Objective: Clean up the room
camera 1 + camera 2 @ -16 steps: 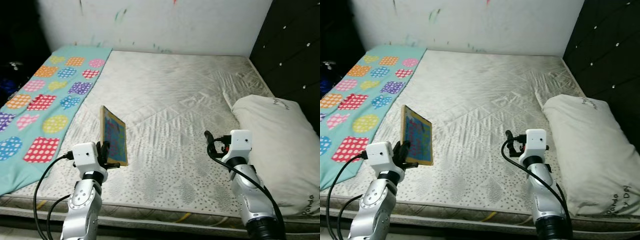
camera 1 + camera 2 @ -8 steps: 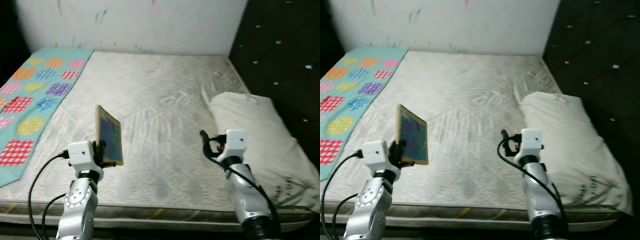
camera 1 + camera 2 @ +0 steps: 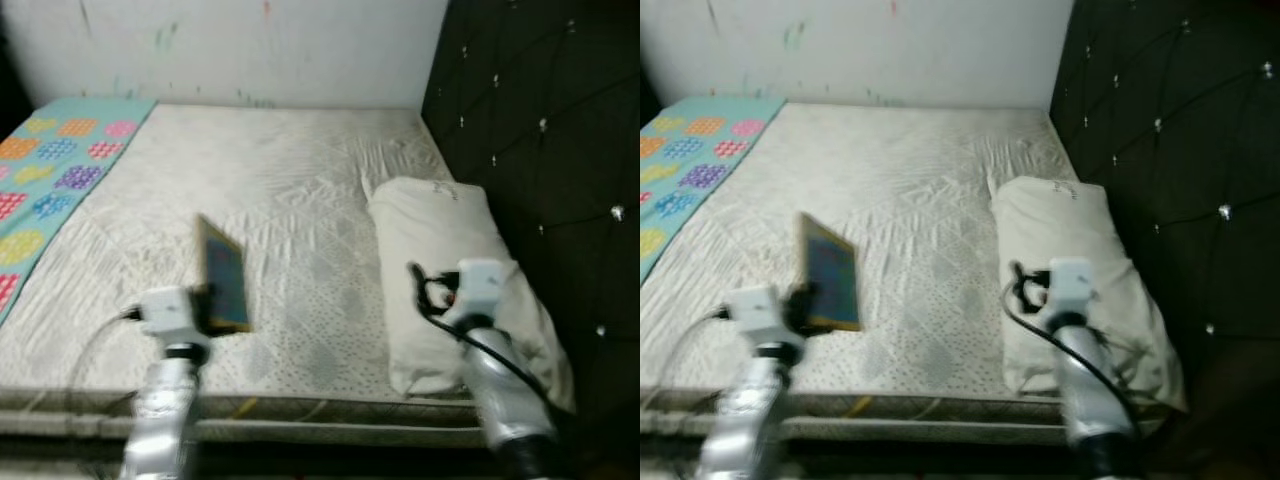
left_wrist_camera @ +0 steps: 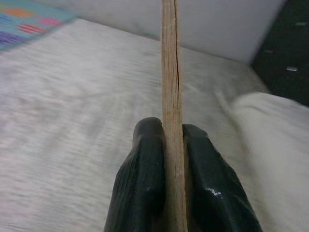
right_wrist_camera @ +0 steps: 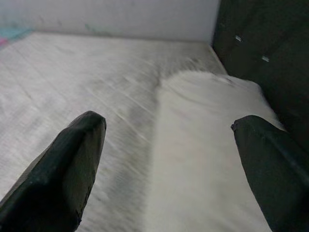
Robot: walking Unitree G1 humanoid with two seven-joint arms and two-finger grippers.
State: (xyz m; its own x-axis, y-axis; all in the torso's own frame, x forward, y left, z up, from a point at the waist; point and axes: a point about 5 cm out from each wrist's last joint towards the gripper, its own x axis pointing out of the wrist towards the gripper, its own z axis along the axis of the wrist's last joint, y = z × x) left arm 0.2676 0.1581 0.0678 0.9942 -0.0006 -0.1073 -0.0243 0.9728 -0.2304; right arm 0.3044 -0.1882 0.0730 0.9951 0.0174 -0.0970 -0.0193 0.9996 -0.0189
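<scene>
Wooden-framed flat board (image 3: 224, 275) with a colourful blue printed face stood upright on edge, lifted clear above the pale quilted mattress (image 3: 290, 200), over the mattress's near part and left of its middle. In the left wrist view the board's thin edge (image 4: 170, 96) was a light tan wood strip with a fine seam running along it. Far left on the mattress lay a turquoise blanket patterned with bright dotted squares and circles (image 3: 55, 160), well apart from the board. The left gripper (image 4: 170, 145) pinched the board's near upright edge, low down, one black finger (image 4: 145, 179) pressed on each side. The head views were blurred, so the picture on the board's face could not be made out beyond blue with red and yellow patches. Right of the board, a white pillow (image 3: 440, 250) lay along the mattress's right side, against a dark tufted headboard with shiny buttons (image 3: 540, 130). The right gripper (image 5: 169, 164) hovered over the pillow's near end with its fingers (image 5: 72, 159) spread wide, holding nothing.
</scene>
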